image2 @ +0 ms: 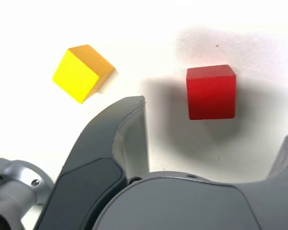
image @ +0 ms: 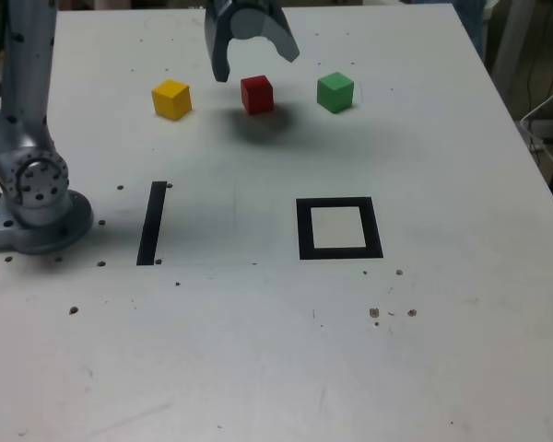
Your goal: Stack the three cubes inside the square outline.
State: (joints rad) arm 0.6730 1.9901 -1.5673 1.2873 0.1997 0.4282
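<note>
Under wide-open, empty gripper [image: 256,55], red cube [image: 256,94]: likely light, rigid, smooth-faced; best pinched across two opposite flat sides, mid-height.

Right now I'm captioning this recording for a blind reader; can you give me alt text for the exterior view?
An open gripper hangs over a red cube at the far side of a white table, with a yellow cube to the view's left and a green cube to its right. Nearer the camera lie an empty black square outline and a short black strip.
</note>
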